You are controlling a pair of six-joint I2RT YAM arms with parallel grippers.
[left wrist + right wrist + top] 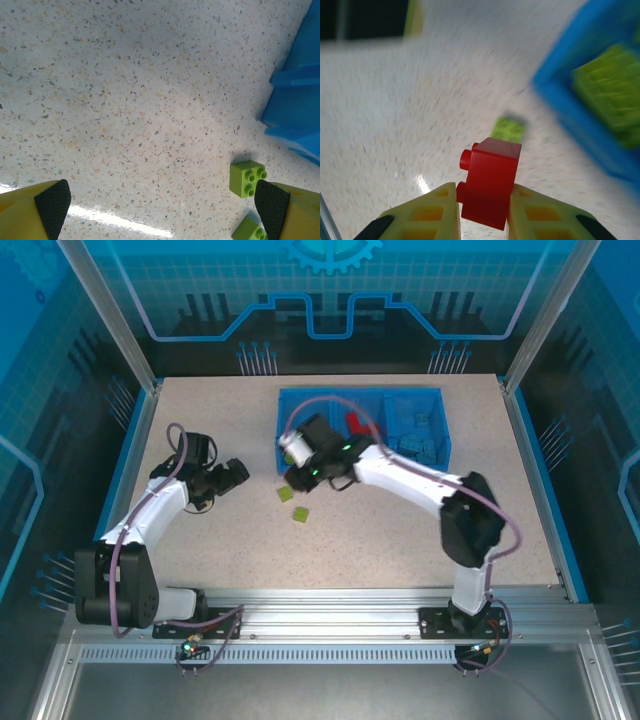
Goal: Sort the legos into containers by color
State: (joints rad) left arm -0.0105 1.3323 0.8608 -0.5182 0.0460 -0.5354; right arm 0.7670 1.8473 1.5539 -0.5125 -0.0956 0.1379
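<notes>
The table [400,540] is almost free of loose pieces, so I judge the sorting is near its end. The blue tray [362,393] at the far side already holds most of the legos: light blue bricks [418,437] in its right compartment and red bricks [353,422] in the middle one. In the R wrist view, lime green bricks [607,92] lie inside a compartment, prob. the left one, which the arm covers in the top view. The right gripper [485,200] is above the table just beside the tray's near-left corner, jaws closed tight on one red brick [492,177] w/ studs to the side; that pic is blurred. What is left, as I judge: this red one goes to the middle compartment, then the two loose green bricks [285,494] on the table near that corner go to theirs. The left gripper [162,202] is low over the table, jaws wide apart w/ nothing between. Its view shows both green bricks, studs up, close by the finger at picture right, a detail too small to read in the top view.
</notes>
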